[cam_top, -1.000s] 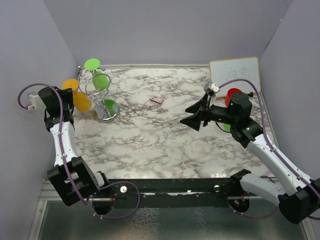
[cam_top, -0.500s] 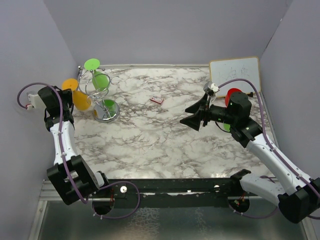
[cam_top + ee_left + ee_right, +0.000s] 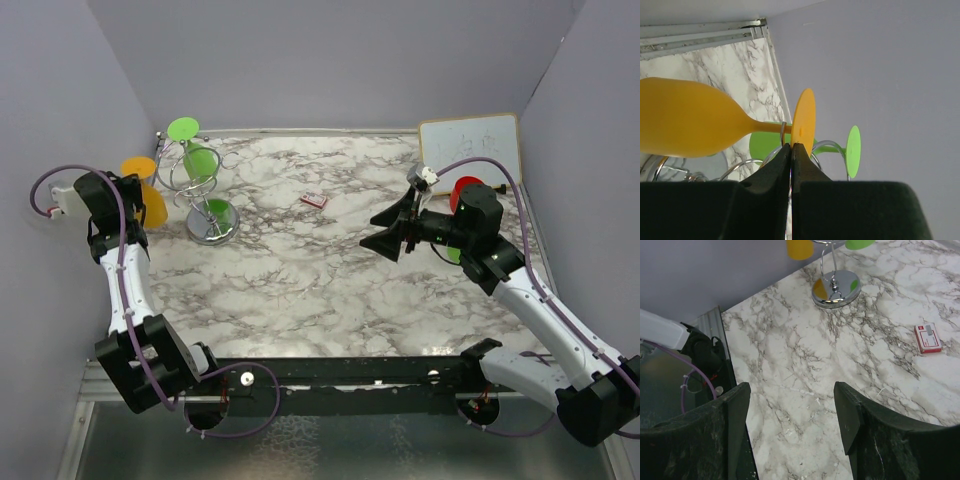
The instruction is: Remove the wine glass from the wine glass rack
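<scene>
The orange wine glass hangs upside down at the left of the wine glass rack, a silver wire stand with a round base. In the left wrist view the glass's bowl points left and its flat foot stands edge-on beside a rack wire. My left gripper is shut, its tips pinched at the lower edge of that foot. One green glass also hangs on the rack. My right gripper hovers open over the marble, far from the rack.
A small red box lies mid-table, also in the right wrist view. A white board leans at the back right, with a red object behind the right arm. Grey walls close in on the left, back and right.
My left gripper has closed at the orange glass's foot. The glass and the left wrist have shifted slightly left, away from the rack's post. The right arm has not moved.
</scene>
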Controlling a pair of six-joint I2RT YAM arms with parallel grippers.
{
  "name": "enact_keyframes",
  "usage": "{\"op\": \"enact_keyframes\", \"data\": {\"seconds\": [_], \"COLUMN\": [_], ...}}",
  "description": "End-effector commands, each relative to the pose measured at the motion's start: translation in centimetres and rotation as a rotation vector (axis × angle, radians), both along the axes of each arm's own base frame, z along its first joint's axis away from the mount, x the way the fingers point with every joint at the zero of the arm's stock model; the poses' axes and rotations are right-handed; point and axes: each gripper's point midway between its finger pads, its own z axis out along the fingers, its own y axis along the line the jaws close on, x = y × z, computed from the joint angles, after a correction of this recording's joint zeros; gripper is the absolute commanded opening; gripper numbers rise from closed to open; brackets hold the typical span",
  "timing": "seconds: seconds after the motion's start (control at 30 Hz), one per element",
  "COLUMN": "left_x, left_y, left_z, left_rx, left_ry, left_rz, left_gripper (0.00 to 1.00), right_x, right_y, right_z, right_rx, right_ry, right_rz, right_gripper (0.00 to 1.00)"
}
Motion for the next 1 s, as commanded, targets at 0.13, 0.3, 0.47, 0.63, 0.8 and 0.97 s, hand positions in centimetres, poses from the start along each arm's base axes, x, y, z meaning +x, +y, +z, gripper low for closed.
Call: {"op": "enact_keyframes", "data": {"seconds": [0.13, 0.3, 0.47, 0.63, 0.8, 0.97], "left_x": [0.5, 1.2, 1.7, 1.5, 0.1, -1.0], "left_y": [1.1, 1.1, 1.3, 1.7, 2.1, 1.8], "left_z": [3.8, 4.1, 4.0, 4.8, 5.8, 6.1], "left_rx": [0.053, 0.048, 0.038, 0.057, 0.091, 0.077], "left_ry": [-0.101, -0.132, -0.142, -0.153, -0.139, -0.116], "left_rz": [0.030, 0.019, 0.021, 0.041, 0.093, 0.105], "left_gripper": [0.02, 0.01, 0.00, 0.00, 0.00, 0.00], "right_x": [0.3, 0.3, 0.4, 0.5, 0.5, 0.6], "right_y": [0.1, 0.0, 0.1, 0.1, 0.1, 0.2], "right_z": [0.9, 0.8, 0.8, 0.7, 0.7, 0.6], "right_rx": [0.006, 0.004, 0.004, 0.003, 0.002, 0.002], "right_ry": [-0.035, -0.035, -0.033, -0.031, -0.028, -0.024], "right_rz": [-0.017, -0.018, -0.019, -0.021, -0.019, -0.018], "right_gripper": [0.68, 0.68, 0.68, 0.68, 0.68, 0.68]}}
